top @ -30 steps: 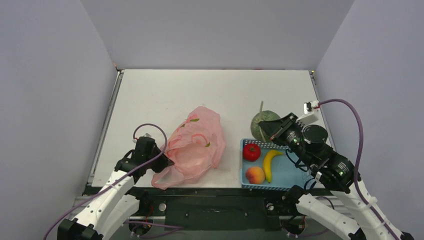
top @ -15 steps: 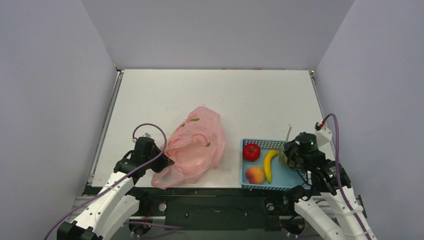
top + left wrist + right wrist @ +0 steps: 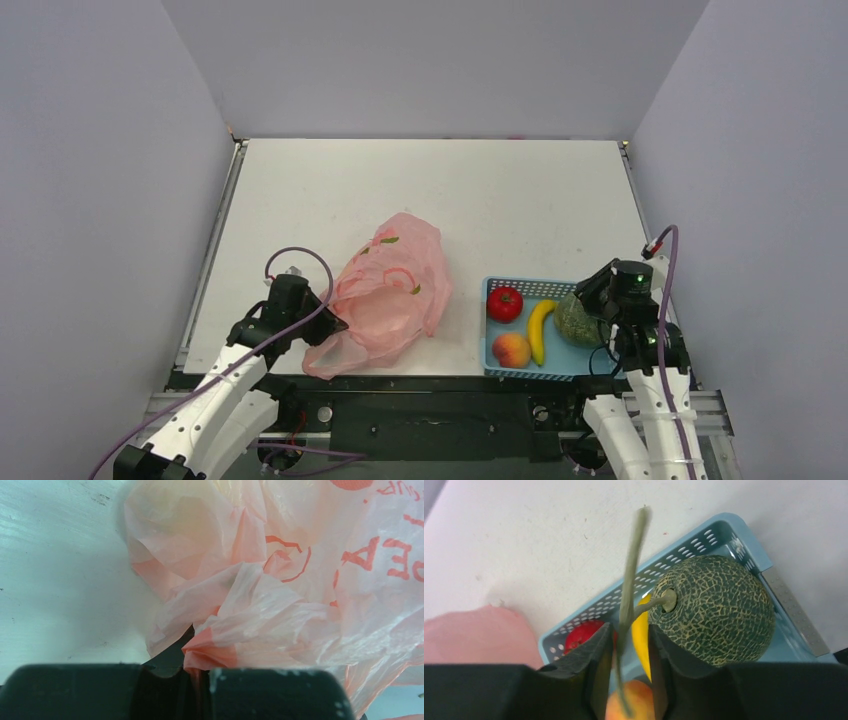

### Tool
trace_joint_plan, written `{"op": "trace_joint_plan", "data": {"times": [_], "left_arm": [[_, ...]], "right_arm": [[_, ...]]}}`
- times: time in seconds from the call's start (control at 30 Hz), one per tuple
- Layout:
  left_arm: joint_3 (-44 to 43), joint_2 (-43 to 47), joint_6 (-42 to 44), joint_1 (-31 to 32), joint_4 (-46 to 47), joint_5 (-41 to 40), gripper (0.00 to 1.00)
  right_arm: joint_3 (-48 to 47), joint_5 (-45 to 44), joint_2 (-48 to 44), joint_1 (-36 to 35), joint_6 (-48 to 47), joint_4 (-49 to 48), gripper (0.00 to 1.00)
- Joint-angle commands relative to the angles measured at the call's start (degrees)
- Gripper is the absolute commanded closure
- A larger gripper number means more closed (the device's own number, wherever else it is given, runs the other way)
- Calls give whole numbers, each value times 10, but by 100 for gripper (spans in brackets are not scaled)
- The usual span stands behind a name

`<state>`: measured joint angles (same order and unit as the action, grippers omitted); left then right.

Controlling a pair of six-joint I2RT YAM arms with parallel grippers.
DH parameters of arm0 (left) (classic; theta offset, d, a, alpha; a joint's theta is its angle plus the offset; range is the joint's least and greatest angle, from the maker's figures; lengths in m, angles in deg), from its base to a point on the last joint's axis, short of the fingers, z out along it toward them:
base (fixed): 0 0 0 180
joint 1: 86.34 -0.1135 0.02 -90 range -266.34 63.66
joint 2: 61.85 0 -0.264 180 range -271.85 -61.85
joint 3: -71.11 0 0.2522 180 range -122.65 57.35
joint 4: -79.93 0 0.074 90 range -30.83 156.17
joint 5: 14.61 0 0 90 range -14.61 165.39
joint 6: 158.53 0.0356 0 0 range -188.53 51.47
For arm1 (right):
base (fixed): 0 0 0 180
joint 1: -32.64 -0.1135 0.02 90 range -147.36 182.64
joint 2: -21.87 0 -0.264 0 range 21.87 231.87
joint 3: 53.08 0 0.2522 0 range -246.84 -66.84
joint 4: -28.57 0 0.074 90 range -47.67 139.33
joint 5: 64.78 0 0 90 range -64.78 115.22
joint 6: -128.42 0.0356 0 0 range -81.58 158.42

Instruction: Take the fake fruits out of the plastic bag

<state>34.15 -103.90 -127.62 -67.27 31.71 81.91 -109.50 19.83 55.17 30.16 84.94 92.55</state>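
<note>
The pink plastic bag (image 3: 395, 285) lies crumpled left of centre, and my left gripper (image 3: 333, 322) is shut on a fold of its near left edge (image 3: 210, 650). Three fake fruits lie in the blue basket (image 3: 487, 285): a red tomato (image 3: 503, 303), a yellow banana (image 3: 538, 328) and a peach (image 3: 511, 349). The netted melon (image 3: 578, 320) rests in the basket's right end. My right gripper (image 3: 630, 630) hangs just above it with its jaws parted. The melon's long tan stem (image 3: 631, 570) passes loosely between them, with a gap on each side.
The basket's perforated wall (image 3: 704, 535) stands near the table's right front corner, close to the metal edge strip (image 3: 794, 612). Grey walls enclose the white table (image 3: 430, 190) on three sides.
My right arm has swung from behind the basket back over its right end, carrying the melon by its stem. The melon now rests in the basket and the jaws have parted. The left arm has not moved.
</note>
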Motion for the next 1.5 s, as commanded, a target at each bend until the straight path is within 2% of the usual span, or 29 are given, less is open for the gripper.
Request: {"op": "trace_joint_plan", "data": {"times": [0.0, 0.07, 0.2, 0.43, 0.57, 0.63, 0.7, 0.73, 0.77, 0.83, 0.9, 0.97, 1.03, 1.13, 1.2, 1.33, 1.47], "left_arm": [[-24, 4, 7, 2, 12, 11, 100], [-23, -1, 7, 2, 16, 14, 100], [-23, -7, 10, 2, 20, 17, 100], [-17, -2, 11, 2, 22, 18, 100], [-14, -4, 12, 2, 25, 21, 100], [-13, -5, 11, 2, 28, 23, 100], [-14, -5, 12, 2, 28, 22, 100], [-15, -6, 11, 2, 29, 23, 100], [-16, -7, 11, 2, 28, 24, 100], [-22, -7, 13, 2, 22, 22, 100], [-29, -6, 15, 2, 14, 20, 100], [-39, -4, 19, 2, 5, 17, 100], [-52, -3, 22, 2, -2, 14, 100], [-62, -7, 28, 2, -9, 13, 100], [-70, -11, 32, 2, -14, 12, 100], [-79, -16, 39, 2, -18, 10, 100], [-84, -18, 41, 2, -20, 11, 100]], "right_arm": [[1, 31, -19, 8, -34, 9, 58], [-10, 28, -23, 7, -38, 22, 46], [-59, 4, -26, 6, -60, 46, 32], [-180, -59, 12, -11, -104, 65, 26], [-241, -92, 52, -74, -111, 44, 25], [-259, -126, 84, -165, -110, 23, 26], [-278, -176, 133, -342, -117, 2, 26], [-285, -214, 153, -393, -119, -9, 26], [-298, -229, 196, -481, -124, -18, 27], [-312, -256, 258, -592, -131, -54, 27], [-318, -249, 313, -670, -148, -109, 28], [-315, -218, 360, -715, -175, -174, 32], [-294, -180, 395, -734, -202, -243, 36], [-225, -124, 424, -737, -244, -384, 39], [-205, -108, 447, -737, -272, -439, 39], [-216, -125, 508, -732, -299, -460, 37], [-224, -133, 556, -714, -266, -474, 38]]}}
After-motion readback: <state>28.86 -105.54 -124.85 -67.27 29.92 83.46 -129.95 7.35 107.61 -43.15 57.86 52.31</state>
